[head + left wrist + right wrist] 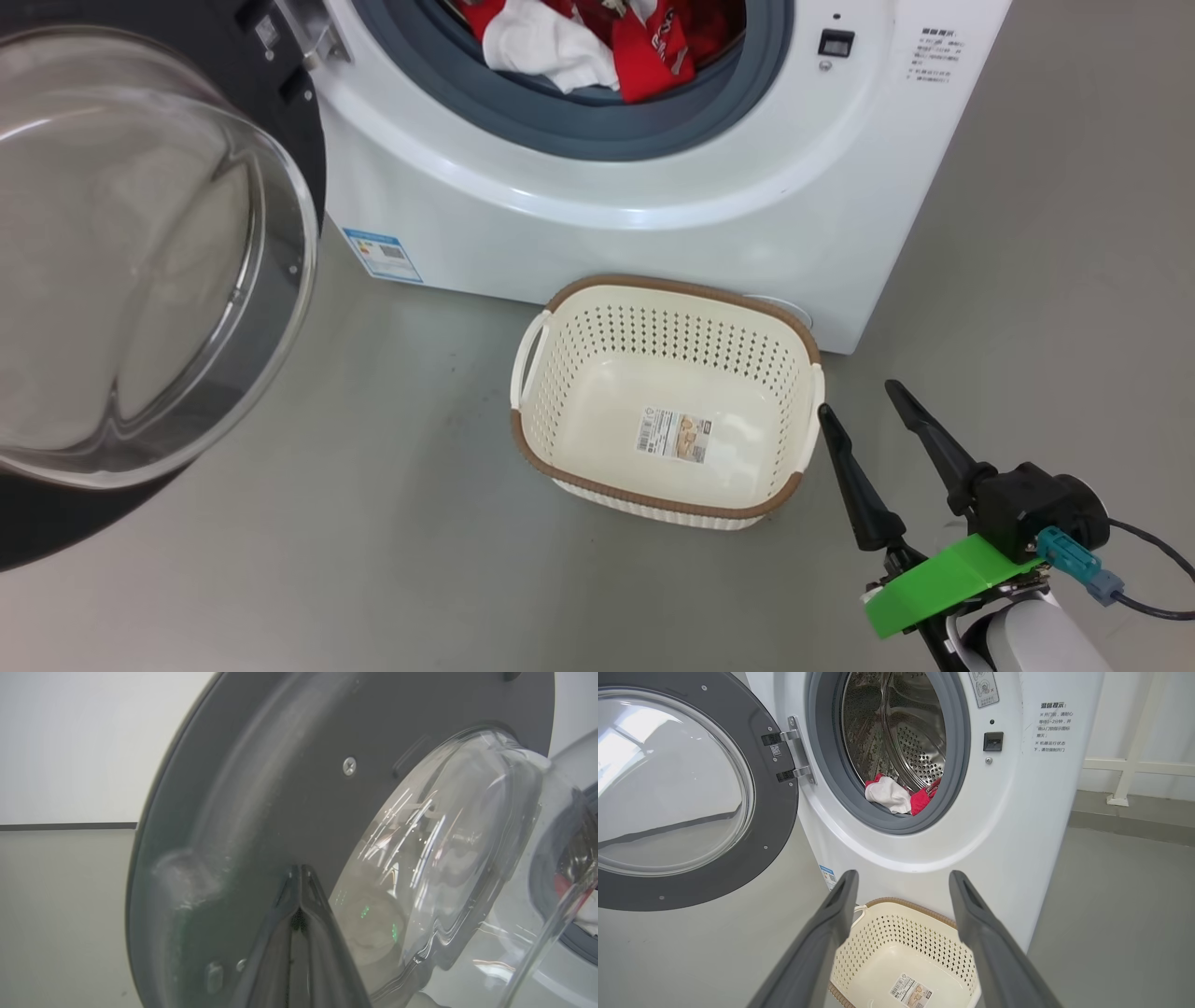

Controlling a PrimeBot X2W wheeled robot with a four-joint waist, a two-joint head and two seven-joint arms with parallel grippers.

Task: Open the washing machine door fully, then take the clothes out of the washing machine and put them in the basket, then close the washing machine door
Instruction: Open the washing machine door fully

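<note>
Black right claw (857,397) of mine hangs spread beside the basket (681,287), left claw (299,870) pinched together, pointing at the washing machine door (280,765).

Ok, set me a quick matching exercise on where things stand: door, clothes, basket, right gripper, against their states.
Things:
1 washing machine door
2 clothes
3 basket
4 right gripper

States:
A empty, on the floor
B swung open
C open, holding nothing
D lying in the drum

Pairs: 1-B, 2-D, 3-A, 4-C
</note>
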